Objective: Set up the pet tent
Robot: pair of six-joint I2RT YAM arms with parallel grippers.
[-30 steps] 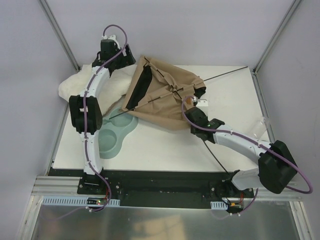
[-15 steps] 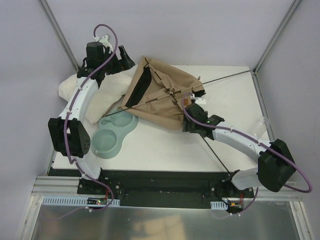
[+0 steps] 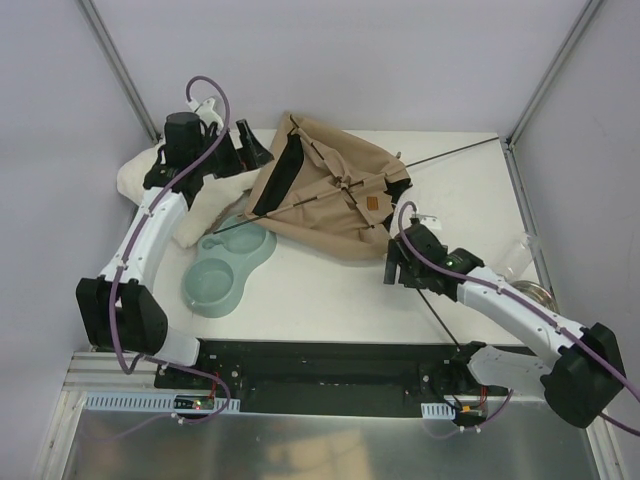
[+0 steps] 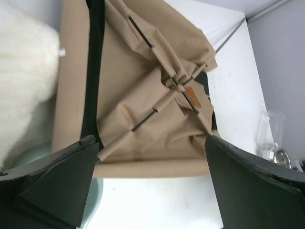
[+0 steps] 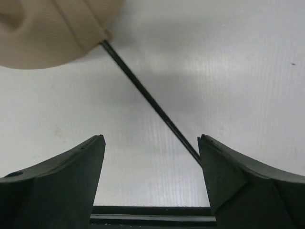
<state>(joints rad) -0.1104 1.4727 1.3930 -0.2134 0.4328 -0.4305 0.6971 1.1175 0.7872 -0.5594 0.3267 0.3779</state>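
The pet tent (image 3: 335, 195) lies collapsed at mid-table, tan fabric with a black panel (image 3: 278, 180) and a small brown label (image 3: 372, 203). Thin black poles (image 3: 450, 153) stick out to the back right and toward the near edge (image 3: 440, 318). My left gripper (image 3: 252, 148) hovers open just off the tent's back-left corner, looking down on the fabric (image 4: 143, 90) and label (image 4: 193, 98); its jaws (image 4: 151, 140) hold nothing. The right gripper (image 3: 392, 266) is open just in front of the tent's near corner (image 5: 47, 33). A pole (image 5: 147, 98) runs between its jaws (image 5: 151, 138), close to the right finger.
A white fluffy cushion (image 3: 150, 180) lies at the back left under my left arm. A teal double bowl (image 3: 225, 270) sits in front of it. A clear glass (image 3: 522, 258) stands near the right edge.
My right gripper has opened and backed away from the tent toward the near edge. The left arm has swung outward to the left, its gripper still open by the tent's corner.
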